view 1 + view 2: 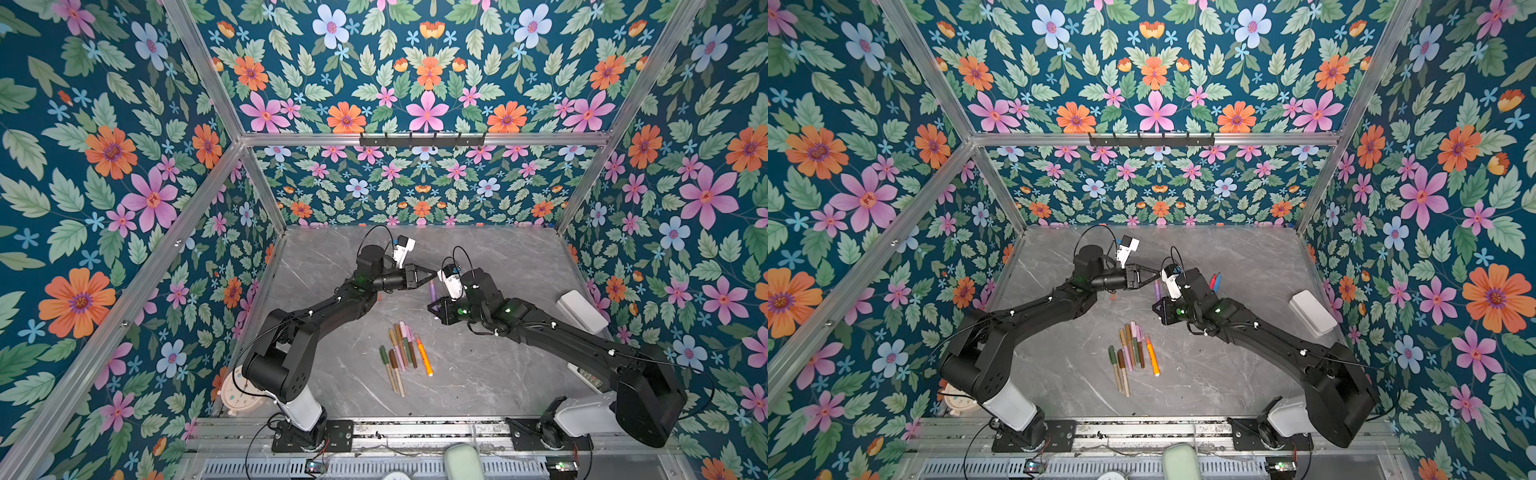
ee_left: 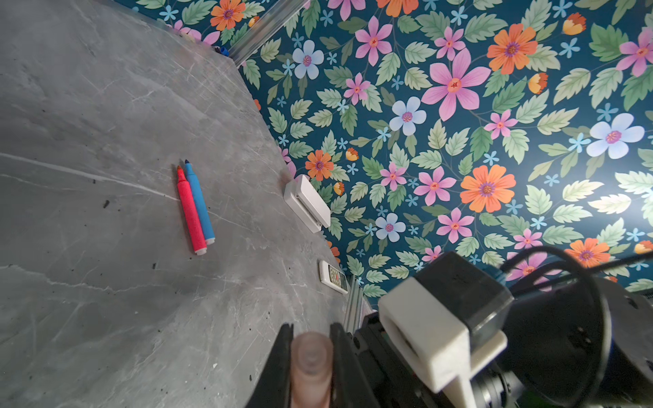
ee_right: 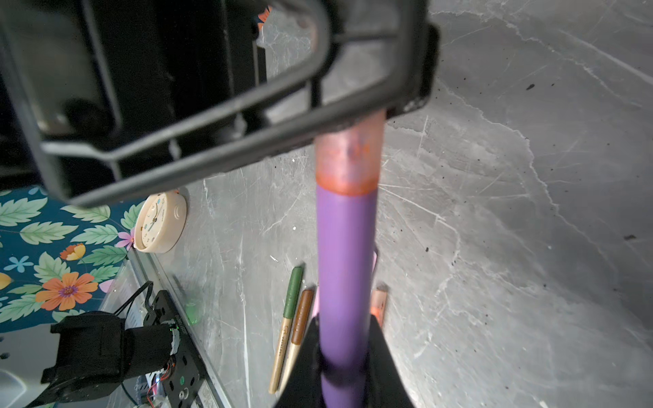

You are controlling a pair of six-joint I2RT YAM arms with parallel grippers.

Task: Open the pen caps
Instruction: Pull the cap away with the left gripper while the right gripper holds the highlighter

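Progress: red pen and blue pen are lying uncapped at 3 o'clock. Right gripper is clamping purple pen, left gripper pinching its seated cap; seven pens are waiting at 6 o'clock

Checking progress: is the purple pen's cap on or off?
On: the translucent cap sits flush against the purple pen barrel, no tip showing, with the left gripper clamped on it.
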